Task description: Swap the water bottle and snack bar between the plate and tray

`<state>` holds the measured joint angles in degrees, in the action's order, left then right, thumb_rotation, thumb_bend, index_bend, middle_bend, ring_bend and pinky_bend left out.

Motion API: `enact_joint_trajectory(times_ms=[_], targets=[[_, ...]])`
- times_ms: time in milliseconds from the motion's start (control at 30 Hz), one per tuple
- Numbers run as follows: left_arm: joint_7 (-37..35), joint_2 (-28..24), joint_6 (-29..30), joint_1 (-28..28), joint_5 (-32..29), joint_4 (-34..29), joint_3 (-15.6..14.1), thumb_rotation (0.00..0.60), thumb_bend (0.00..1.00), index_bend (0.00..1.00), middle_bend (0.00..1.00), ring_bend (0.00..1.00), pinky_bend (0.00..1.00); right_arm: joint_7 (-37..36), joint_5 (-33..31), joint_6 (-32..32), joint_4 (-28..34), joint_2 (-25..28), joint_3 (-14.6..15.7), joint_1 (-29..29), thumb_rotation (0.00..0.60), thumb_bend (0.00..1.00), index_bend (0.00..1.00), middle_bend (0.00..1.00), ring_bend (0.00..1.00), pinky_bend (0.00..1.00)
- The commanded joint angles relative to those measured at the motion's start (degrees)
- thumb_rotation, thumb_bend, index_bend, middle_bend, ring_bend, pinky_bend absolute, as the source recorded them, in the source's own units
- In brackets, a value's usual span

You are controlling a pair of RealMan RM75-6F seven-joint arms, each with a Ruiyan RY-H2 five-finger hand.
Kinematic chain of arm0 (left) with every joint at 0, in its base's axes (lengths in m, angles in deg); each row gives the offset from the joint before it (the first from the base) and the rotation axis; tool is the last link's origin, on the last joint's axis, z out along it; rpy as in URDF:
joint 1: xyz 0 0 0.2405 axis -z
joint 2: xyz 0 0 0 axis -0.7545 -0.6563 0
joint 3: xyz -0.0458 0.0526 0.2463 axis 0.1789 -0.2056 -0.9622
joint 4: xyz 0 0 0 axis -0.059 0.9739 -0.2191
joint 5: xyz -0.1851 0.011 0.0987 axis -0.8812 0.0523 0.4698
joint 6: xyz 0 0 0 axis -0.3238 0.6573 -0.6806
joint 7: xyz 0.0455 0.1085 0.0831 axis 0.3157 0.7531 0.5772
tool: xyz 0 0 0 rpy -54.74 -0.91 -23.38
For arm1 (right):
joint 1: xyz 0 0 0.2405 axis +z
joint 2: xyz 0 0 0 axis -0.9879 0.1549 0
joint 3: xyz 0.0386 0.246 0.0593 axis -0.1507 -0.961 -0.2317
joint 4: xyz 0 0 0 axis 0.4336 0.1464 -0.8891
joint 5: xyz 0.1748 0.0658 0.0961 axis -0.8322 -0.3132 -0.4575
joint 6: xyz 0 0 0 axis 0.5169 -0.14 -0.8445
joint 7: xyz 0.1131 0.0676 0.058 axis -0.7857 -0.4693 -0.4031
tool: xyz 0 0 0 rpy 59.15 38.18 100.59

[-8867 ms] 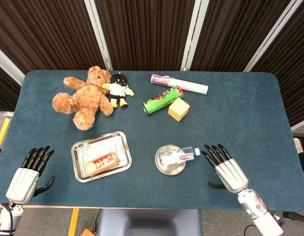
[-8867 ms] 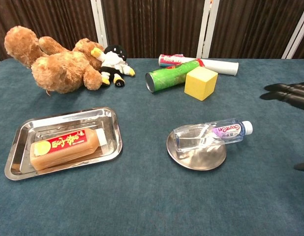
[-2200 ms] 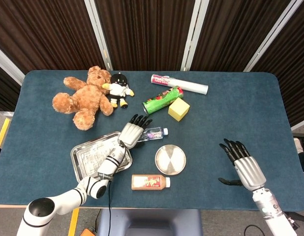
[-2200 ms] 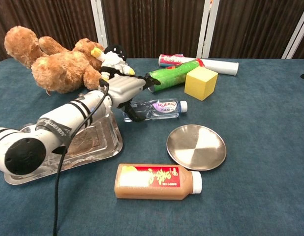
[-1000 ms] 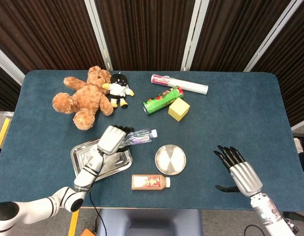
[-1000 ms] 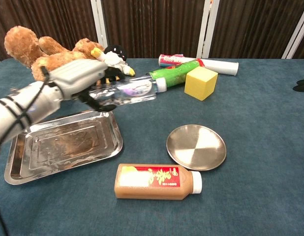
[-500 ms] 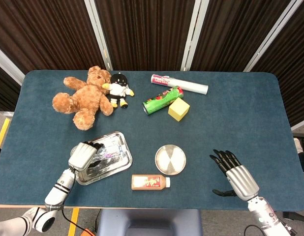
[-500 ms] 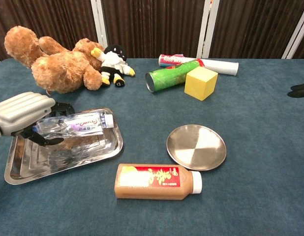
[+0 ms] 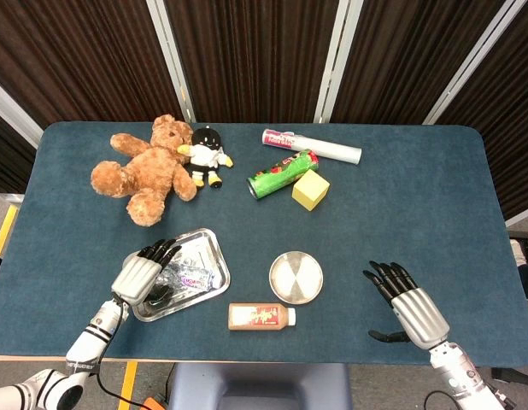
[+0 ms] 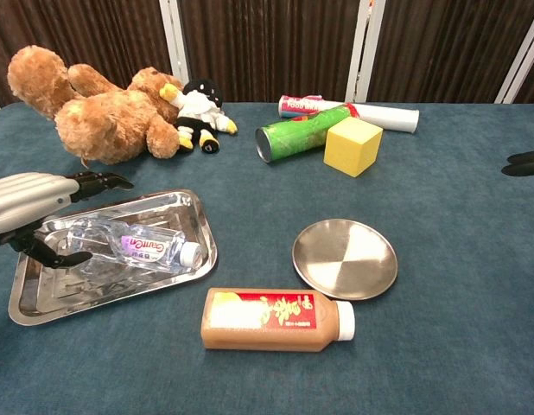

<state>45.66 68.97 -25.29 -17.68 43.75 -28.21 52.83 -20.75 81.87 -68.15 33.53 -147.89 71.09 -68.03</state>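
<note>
The clear water bottle [image 10: 133, 246] [image 9: 191, 277] lies on its side in the steel tray [image 10: 193, 212] [image 9: 211, 245], cap toward the right. My left hand [image 10: 38, 203] [image 9: 142, 274] hovers over the tray's left part with fingers spread, holding nothing. The brown snack bar [image 10: 276, 320] [image 9: 261, 316] lies on the table in front of the round steel plate [image 10: 345, 258] [image 9: 296, 277], which is bare. My right hand [image 9: 409, 306] hovers open near the table's front right; only its fingertips [image 10: 522, 162] show in the chest view.
At the back lie a brown teddy bear [image 9: 144, 171], a small penguin toy [image 9: 207, 154], a green can [image 9: 281, 173], a yellow block [image 9: 310, 189] and a white-pink tube [image 9: 311, 145]. The table's front edge runs just below the snack bar.
My left hand lowered the water bottle into the tray and let it go; its fingers have spread apart. The right hand barely shifted.
</note>
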Motion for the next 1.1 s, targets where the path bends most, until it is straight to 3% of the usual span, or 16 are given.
enact_joint_trajectory(times_ms=[33, 133, 233, 400, 500, 667, 1100], targets=[[0.91, -5.54, 3.71, -3.07, 1.67, -5.84, -1.96, 0.600, 0.34, 0.00, 0.00, 0.00, 0.16, -0.39, 0.83, 0.43, -0.11, -0.95, 0.13, 0.52, 0.600, 0.22, 0.00, 0.00, 0.00, 0.00], [-0.53, -8.96, 10.86, -7.36, 5.20, -8.00, -4.00, 0.600, 0.35, 0.00, 0.00, 0.00, 0.11, 2.10, 2.16, 2.97, 0.60, -2.49, -0.13, 2.41, 0.600, 0.22, 0.00, 0.00, 0.00, 0.00], [-0.47, -10.54, 17.38, -11.93, 7.32, -7.90, -5.74, 0.600, 0.35, 0.00, 0.00, 0.00, 0.08, 9.77, 1.10, 7.42, 2.45, -5.88, -1.96, 4.73, 0.600, 0.22, 0.00, 0.00, 0.00, 0.00], [0.20, -9.73, 25.37, -17.44, 10.67, -4.35, -6.94, 0.600, 0.35, 0.00, 0.00, 0.00, 0.03, 21.34, -3.38, 17.62, 6.50, -12.52, -3.63, 8.86, 0.600, 0.22, 0.00, 0.02, 0.00, 0.08], [-3.77, -8.74, 29.24, -19.08, 13.01, -1.29, -6.45, 0.600, 0.35, 0.00, 0.00, 0.00, 0.02, 27.33, -5.76, 19.00, 5.84, -18.41, -4.49, 9.24, 0.600, 0.26, 0.05, 0.10, 0.01, 0.17], [-8.34, -8.76, 30.34, -20.41, 13.11, 1.88, -5.64, 0.600, 0.36, 0.00, 0.00, 0.00, 0.02, 32.43, -8.87, 19.28, 4.14, -25.44, -5.28, 9.27, 0.600, 0.32, 0.20, 0.21, 0.10, 0.26], [-10.20, -10.42, 29.46, -21.58, 13.07, 1.75, -3.74, 0.600, 0.35, 0.00, 0.00, 0.00, 0.02, 40.53, -19.19, 20.53, -0.29, -35.30, -8.37, 10.91, 0.600, 0.33, 0.26, 0.27, 0.15, 0.31]])
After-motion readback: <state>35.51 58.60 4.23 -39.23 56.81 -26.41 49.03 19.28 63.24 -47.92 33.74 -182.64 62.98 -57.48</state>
